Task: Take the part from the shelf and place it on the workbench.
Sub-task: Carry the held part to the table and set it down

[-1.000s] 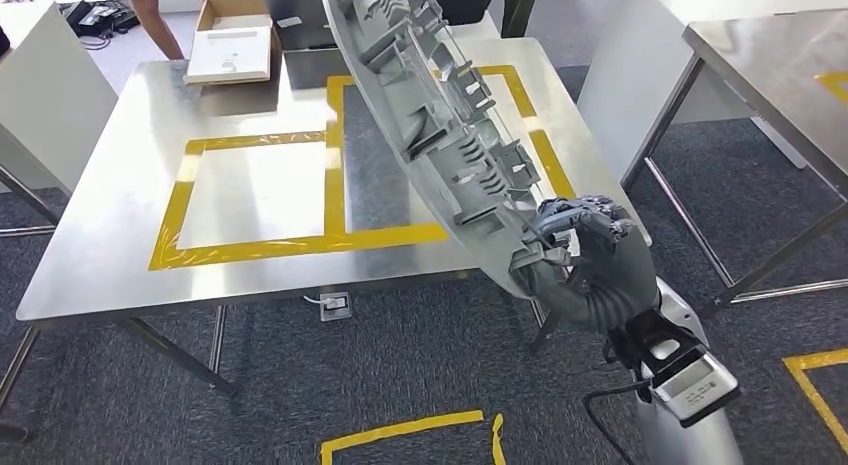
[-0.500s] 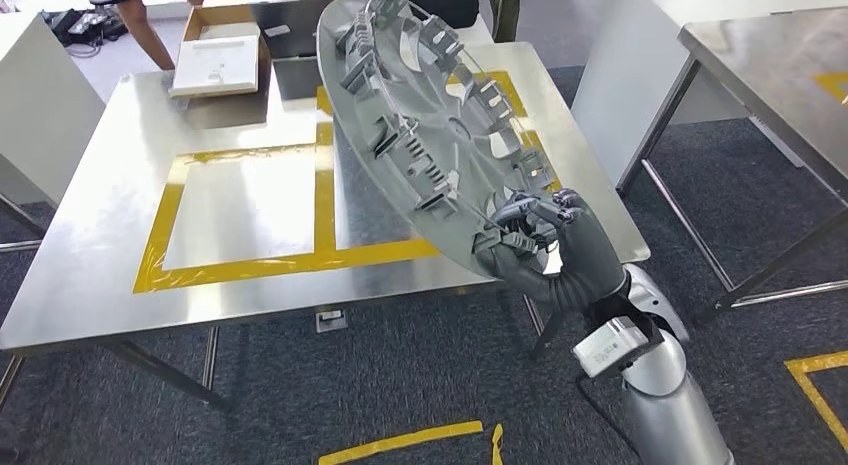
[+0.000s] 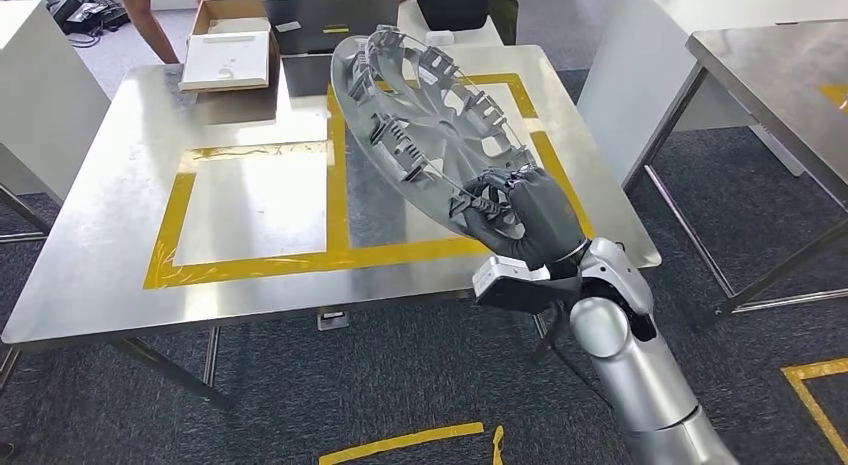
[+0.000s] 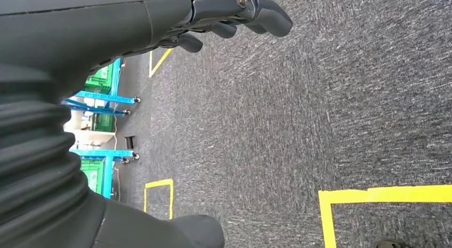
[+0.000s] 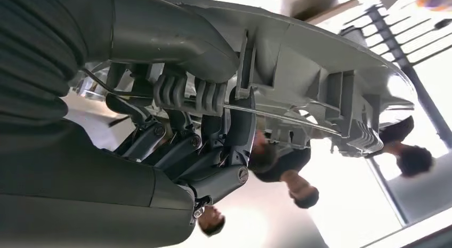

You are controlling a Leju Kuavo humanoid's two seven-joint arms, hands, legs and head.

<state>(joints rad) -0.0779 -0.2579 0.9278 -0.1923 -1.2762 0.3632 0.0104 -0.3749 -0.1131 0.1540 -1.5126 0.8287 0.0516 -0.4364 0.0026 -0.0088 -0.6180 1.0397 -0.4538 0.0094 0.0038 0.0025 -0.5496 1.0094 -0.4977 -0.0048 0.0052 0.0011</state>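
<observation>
Moved: part (image 3: 430, 115) lower and flatter than half a second ago, tilted less steeply; right hand (image 3: 525, 213) further in over the near right corner of the workbench (image 3: 110, 235).
Part: one grey round ribbed disc, held in the air above the right taped square, tilted, ribbed side facing up and toward the camera, high edge toward the far edge of the bench; touching the bench or not, cannot tell.
Right hand: fingers (image 5: 213, 152) and thumb (image 5: 165, 32) clamped on the near rim of the part (image 5: 320, 72), thumb on one face, fingers curled over the other.
Left hand: one (image 4: 160, 18), hanging over grey carpet (image 4: 320, 98), fingers loosely spread, nothing in it.
Bench: one steel workbench, two squares of yellow tape (image 3: 250, 260) side by side, left one bare.
Far edge: one open cardboard box (image 3: 232, 40) holding a white tray at the far left corner; one dark case (image 3: 325, 30) beside it.
People: one bare leg past the far left corner; upside-down heads in the right wrist view.
Room: grey carpet, yellow floor tape (image 3: 400, 440), second steel table (image 3: 780, 75) to the right, blue racks with green crates (image 4: 98, 88).
</observation>
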